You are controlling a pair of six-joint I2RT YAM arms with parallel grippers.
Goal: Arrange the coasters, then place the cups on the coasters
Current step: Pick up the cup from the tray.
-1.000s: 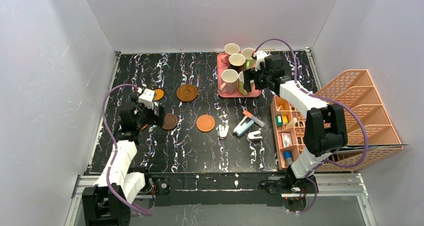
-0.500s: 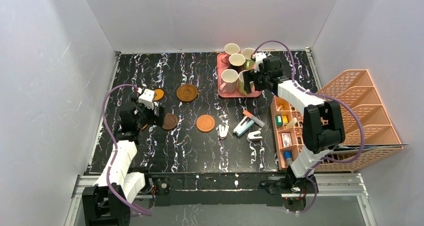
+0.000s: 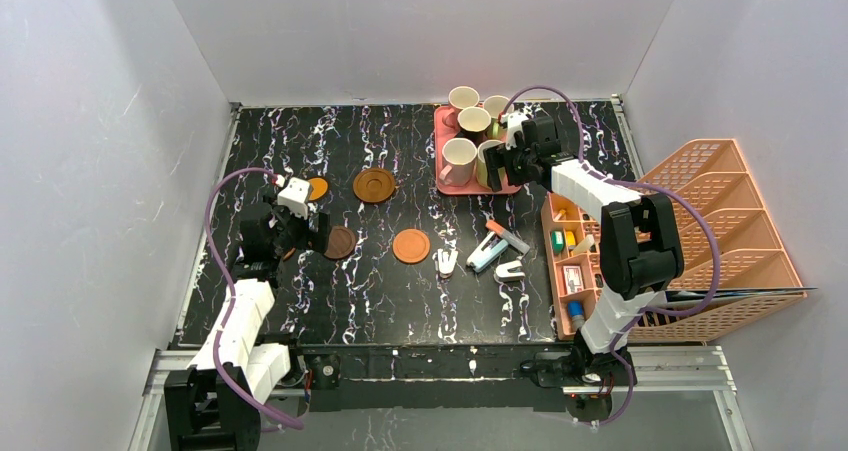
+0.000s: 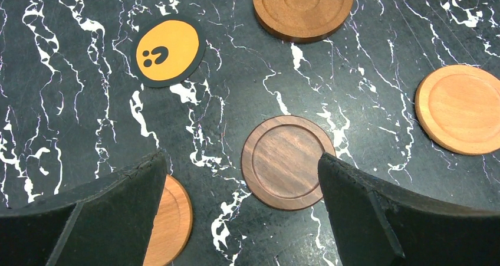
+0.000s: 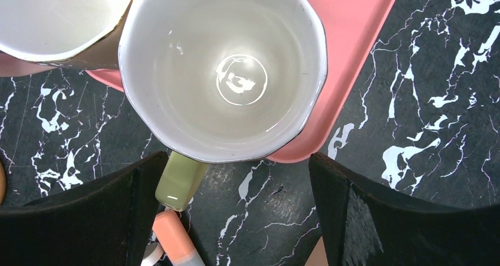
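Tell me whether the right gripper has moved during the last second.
Yes. The right gripper has moved slightly down over the fixed pink tray toward the yellow-green cup.

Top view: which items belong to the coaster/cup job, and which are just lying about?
Job:
Coasters: printed orange, rimmed brown, dark brown, plain orange, a fifth partly hidden.
Cups: five, all on the pink tray.

Lying about:
Pink tray itself, white clips, markers, orange organiser with its contents.
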